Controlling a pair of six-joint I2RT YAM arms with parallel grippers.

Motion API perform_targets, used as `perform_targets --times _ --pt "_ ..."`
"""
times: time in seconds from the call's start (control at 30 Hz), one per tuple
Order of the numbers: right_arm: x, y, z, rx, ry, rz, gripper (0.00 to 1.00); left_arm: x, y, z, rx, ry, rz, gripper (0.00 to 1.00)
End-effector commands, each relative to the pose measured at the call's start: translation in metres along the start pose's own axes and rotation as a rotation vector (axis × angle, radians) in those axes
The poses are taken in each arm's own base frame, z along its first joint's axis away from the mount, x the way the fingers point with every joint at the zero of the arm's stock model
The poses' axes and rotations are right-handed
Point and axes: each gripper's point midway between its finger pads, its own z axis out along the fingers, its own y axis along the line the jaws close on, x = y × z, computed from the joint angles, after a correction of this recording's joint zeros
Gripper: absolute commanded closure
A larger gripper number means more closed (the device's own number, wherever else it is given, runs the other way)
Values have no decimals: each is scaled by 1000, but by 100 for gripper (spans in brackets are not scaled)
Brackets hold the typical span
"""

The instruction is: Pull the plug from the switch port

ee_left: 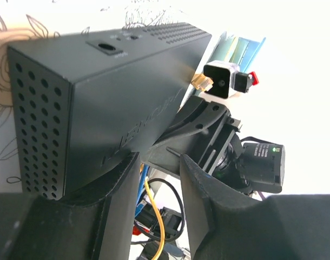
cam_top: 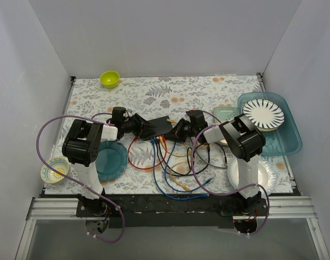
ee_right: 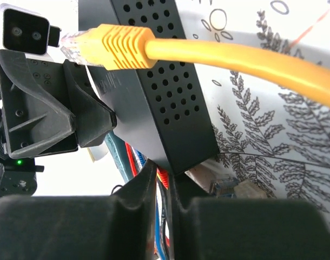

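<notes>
The switch (cam_top: 158,128) lies mid-table; it is a dark box and fills the left wrist view (ee_left: 100,103) and the right wrist view (ee_right: 154,97). My left gripper (cam_top: 139,125) (ee_left: 159,162) is open at the switch's left end. Its left fingertip (ee_left: 121,173) rests against the switch's broad face, and only cables show between the jaws. My right gripper (cam_top: 178,131) (ee_right: 166,173) is shut beside a red plug (ee_right: 164,177) at the switch's socket edge. A yellow plug (ee_right: 108,46) (ee_left: 202,82) hangs free, out of any socket.
Red, blue, yellow and black cables (cam_top: 173,165) sprawl in front of the switch. A teal plate (cam_top: 112,160) and small bowl (cam_top: 55,169) sit left, a green bowl (cam_top: 110,79) at the back. At the right are a tray (cam_top: 288,138) with a striped plate (cam_top: 263,114) and a clear plate (cam_top: 265,174).
</notes>
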Motion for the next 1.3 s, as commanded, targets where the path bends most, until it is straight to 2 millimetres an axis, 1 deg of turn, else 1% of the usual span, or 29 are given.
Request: perform_targets --times 0.0,0.03,0.07,0.13,0.17,0.27,0.33,0.4,0.5,0.57,0.63,0.67,0.73,0.77,0.9,0.93,1.03,1.1,1.27 --pt "-2 -5 3 9 2 -21 96 17 -3 -6 7 30 14 64" --pt "0 -6 3 15 10 -35 99 20 -3 -7 11 38 16 64" --pt "1 -9 2 28 17 -75 99 25 -5 -6 15 49 12 64" --pt "3 -15 0 60 33 -95 99 35 -6 -7 33 73 19 64" --pt "4 -17 -1 67 39 -108 99 42 -6 -6 34 89 23 64" --pt "9 -24 -3 87 57 -142 99 52 2 -6 24 105 18 64" --pt "11 -29 -3 100 67 -162 99 53 10 -5 5 100 4 64" --pt "14 -30 -5 105 79 -171 99 52 13 -4 0 93 -7 64" --pt "21 -35 -8 118 99 -195 99 47 15 0 -17 80 -10 64" --pt "24 -40 -12 128 104 -185 99 43 10 3 -16 72 6 64" --pt "23 -38 -14 121 98 -181 89 40 7 3 -17 68 15 64" --pt "22 -36 -14 118 92 -168 79 37 2 3 -11 64 34 64" --pt "21 -30 -15 100 77 -158 73 35 -2 1 -7 60 38 64" --pt "22 -27 -15 91 75 -138 70 30 -8 0 5 48 39 64" --pt "17 -12 -12 36 65 -107 69 19 -25 -6 45 19 53 64" --pt "14 -6 -11 8 56 -113 69 17 -30 -7 57 13 57 64" --pt "11 2 -7 -7 57 -105 69 11 -38 -8 70 0 64 64" --pt "9 3 -5 -6 58 -100 68 8 -37 -5 60 3 67 64" --pt "6 3 0 -11 54 -81 68 9 -12 3 8 22 27 64"
